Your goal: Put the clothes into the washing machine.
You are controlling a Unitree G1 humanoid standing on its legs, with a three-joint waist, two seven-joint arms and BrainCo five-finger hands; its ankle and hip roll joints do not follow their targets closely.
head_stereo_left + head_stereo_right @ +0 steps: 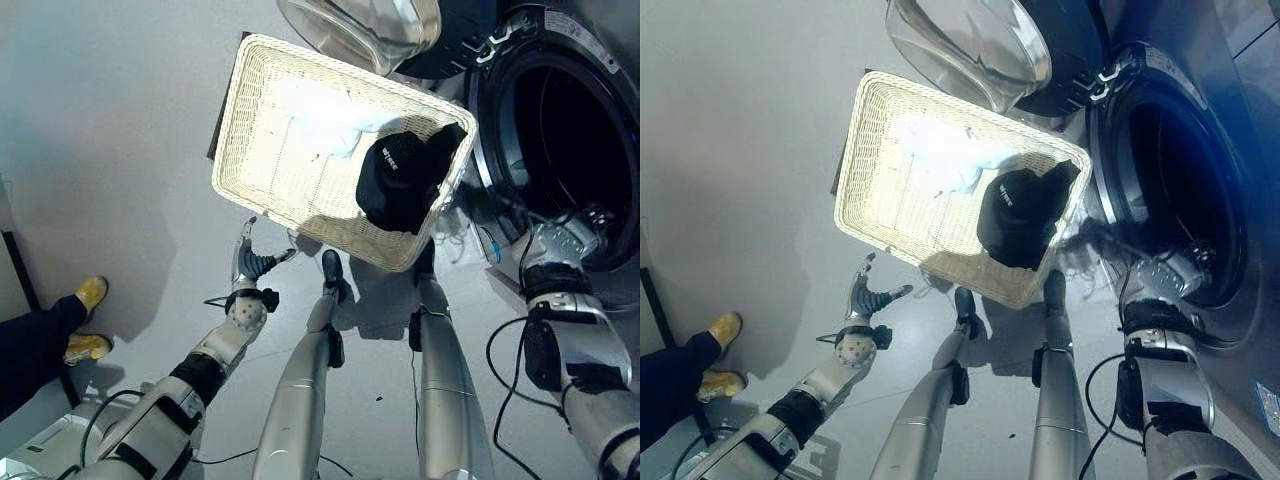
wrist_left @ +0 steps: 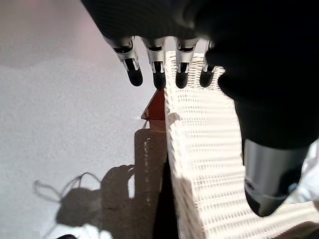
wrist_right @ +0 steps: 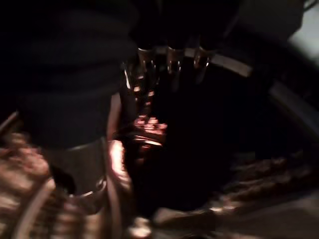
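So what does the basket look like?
The basket is a pale, cream-coloured rectangle of woven wicker with low walls and an open top. It sits raised above the grey floor beside the washing machine, whose door is open. Inside lie a white cloth and a black garment, bunched at the end nearest the machine. The left hand hangs open beside its edge.

The right hand [image 3: 169, 64] is seen blurred against the dark drum [image 1: 575, 150], so its grip cannot be judged. The door [image 1: 370, 30] is cut off by the top edge. The person [image 1: 40, 340] is cropped at the left edge, only legs showing.
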